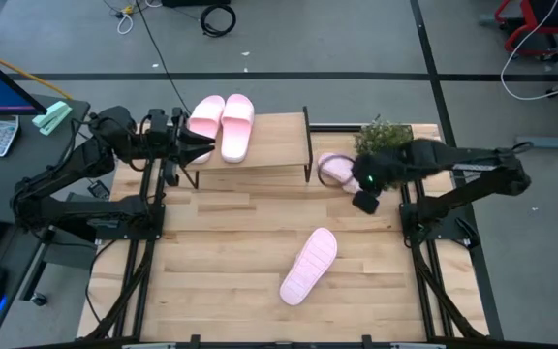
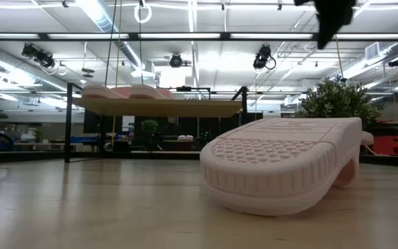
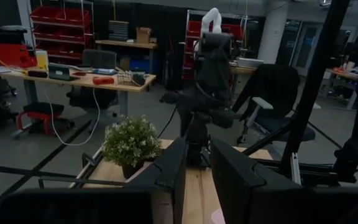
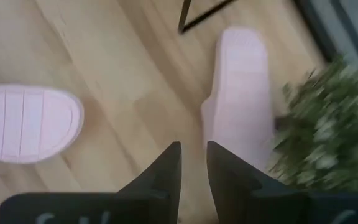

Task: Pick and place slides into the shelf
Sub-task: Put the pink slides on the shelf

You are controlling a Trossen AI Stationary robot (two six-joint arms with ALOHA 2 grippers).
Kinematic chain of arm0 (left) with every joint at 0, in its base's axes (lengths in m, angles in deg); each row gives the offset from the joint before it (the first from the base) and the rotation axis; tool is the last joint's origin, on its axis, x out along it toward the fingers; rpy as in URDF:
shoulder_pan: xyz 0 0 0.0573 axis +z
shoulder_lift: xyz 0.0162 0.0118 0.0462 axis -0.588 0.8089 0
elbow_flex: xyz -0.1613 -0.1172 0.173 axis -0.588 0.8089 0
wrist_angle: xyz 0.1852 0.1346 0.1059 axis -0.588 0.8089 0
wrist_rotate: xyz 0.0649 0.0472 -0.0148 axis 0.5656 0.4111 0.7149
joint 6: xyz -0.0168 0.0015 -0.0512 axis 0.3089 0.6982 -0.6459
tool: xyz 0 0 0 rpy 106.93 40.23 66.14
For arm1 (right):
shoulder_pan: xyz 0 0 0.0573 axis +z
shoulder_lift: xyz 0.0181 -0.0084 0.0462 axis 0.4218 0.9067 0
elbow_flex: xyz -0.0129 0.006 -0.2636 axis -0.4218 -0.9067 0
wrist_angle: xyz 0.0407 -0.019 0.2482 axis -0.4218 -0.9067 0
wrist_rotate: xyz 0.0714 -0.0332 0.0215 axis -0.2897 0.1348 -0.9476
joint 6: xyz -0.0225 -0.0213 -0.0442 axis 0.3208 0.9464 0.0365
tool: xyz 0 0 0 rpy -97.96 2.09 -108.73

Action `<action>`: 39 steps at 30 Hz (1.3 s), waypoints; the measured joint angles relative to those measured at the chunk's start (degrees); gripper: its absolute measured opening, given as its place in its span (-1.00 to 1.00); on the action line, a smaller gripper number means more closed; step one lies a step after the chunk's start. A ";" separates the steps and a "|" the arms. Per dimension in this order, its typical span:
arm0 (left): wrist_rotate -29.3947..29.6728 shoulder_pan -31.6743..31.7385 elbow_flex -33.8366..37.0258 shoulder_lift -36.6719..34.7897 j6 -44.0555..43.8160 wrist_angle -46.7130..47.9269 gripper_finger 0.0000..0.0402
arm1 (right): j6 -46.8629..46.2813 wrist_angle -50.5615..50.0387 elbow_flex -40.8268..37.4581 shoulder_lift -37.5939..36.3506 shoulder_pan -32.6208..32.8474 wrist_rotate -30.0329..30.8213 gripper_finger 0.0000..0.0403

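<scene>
One slide (image 2: 282, 162) lay sole-up on the desk (image 1: 231, 242), toward 6 o'clock. Two slides (image 1: 223, 124) sat atop the shelf (image 1: 260, 155) at 11 o'clock. At 2 o'clock the right hand (image 4: 193, 163), fingers narrowly apart and empty, hung over a fourth slide (image 4: 241, 93) beside a plant (image 1: 384, 136). The left hand (image 1: 201, 147), nearly shut, hovered at the shelf's left end.

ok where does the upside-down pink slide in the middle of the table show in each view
High: pale pink foam slide, ribbed sole up, mid-table.
Low: large, right of centre.
Left wrist: not seen.
Right wrist: far-left edge.
Shared landmark: small green potted plant.
</scene>
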 joint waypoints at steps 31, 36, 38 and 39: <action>9.60 -13.44 -0.07 13.55 -4.82 -9.90 -0.52 | -11.07 18.93 -33.67 -3.31 13.08 -4.28 -0.08; 10.52 -13.44 0.02 13.60 -4.54 -9.46 -0.54 | -8.06 18.94 -34.31 -2.07 13.04 -0.60 0.08; 11.30 -13.44 0.02 13.60 -4.40 -9.45 -0.55 | -6.71 18.98 -34.31 -1.36 13.04 0.79 0.15; 11.89 -13.44 0.02 13.60 -4.38 -9.40 -0.56 | -6.34 18.98 -34.31 -1.12 13.04 1.12 0.18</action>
